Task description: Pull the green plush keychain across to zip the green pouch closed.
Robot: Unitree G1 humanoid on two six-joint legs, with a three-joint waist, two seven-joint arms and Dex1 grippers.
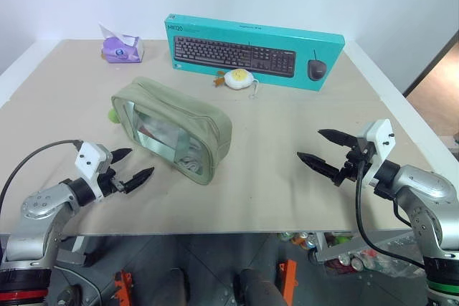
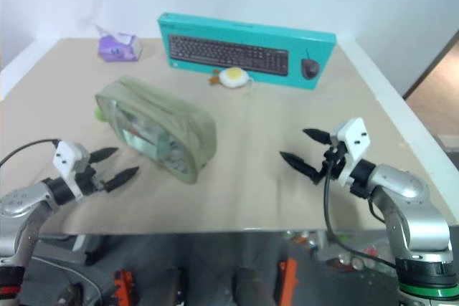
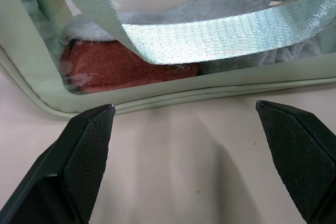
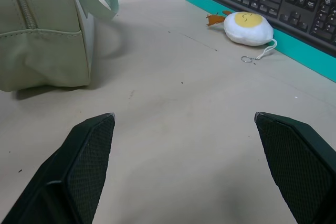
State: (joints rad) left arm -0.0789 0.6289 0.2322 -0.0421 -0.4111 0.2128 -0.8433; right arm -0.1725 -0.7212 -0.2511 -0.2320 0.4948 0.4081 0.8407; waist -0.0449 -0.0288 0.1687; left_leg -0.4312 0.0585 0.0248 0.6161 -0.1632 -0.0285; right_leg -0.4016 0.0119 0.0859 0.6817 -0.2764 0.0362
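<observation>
1. The green pouch (image 1: 172,128) lies on the table (image 1: 287,177), left of centre and set at a slant. One end points toward the far left, the other toward the near middle.
2. The green plush keychain (image 1: 113,115) peeks out at the pouch's far-left end, resting on the table beside it.
3. The left gripper (image 1: 131,168) hovers near the front edge of the table, its two black fingers spread wide apart and holding nothing. It points at the pouch's clear window side with a strip of bare table between them.
4. In the left wrist view a silvery strap (image 3: 210,32) crosses the window; behind it lie a rust-red cloth (image 3: 121,66) and a grey cloth (image 3: 247,3).
5. The right gripper (image 1: 326,152) hangs over the right part of the table, fingers likewise wide apart and empty, well apart from the pouch.
6. Between the right gripper and the pouch the tabletop is bare, giving open room on that side.
7. A teal keyboard box (image 1: 251,51) stands along the far edge. A fried-egg plush (image 1: 239,79) lies just in front of it, with a short cord and ring trailing from it.
8. A purple tissue pack (image 1: 122,48) sits at the far-left corner, apart from the pouch.
9. The table is pale beige with a white rim, and white walls rise behind it. Past the right edge a strip of brown floor shows.
</observation>
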